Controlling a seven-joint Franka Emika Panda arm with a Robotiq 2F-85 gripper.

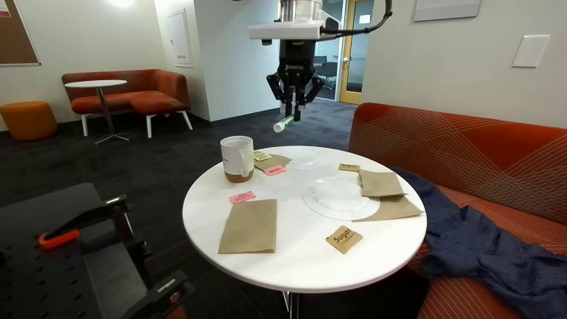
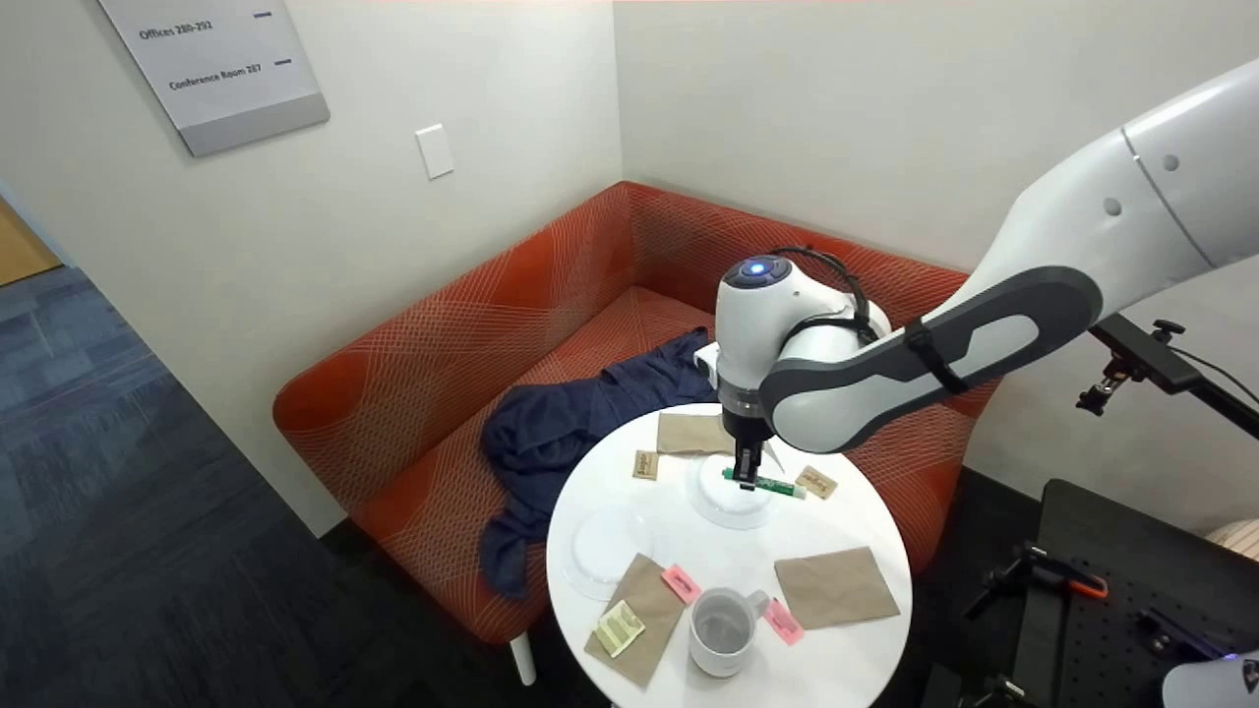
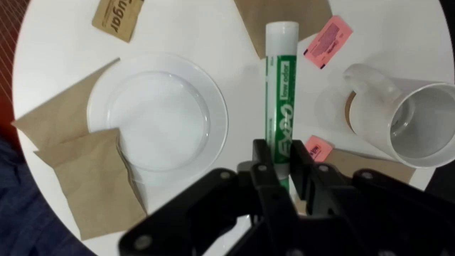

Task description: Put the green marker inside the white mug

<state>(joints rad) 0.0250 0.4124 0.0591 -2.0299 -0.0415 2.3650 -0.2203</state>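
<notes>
Close by the mug (image 1: 237, 157) lie pink packets (image 1: 242, 197).

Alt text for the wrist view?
A black gripper holds a green marker over a round white table. A white mug stands at picture right near two pink packets; a plate and brown napkins lie left.

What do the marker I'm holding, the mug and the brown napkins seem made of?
Green marker: likely hard plastic, smooth with a slight sheen and crisp printed lettering.
White mug: probably glazed ceramic, given the shiny reflections inside in the wrist view; enamelled metal isn't ruled out. Its brown base band looks matte, perhaps cork.
Brown napkins: seemingly paper, matte, with layered folded edges.
</notes>
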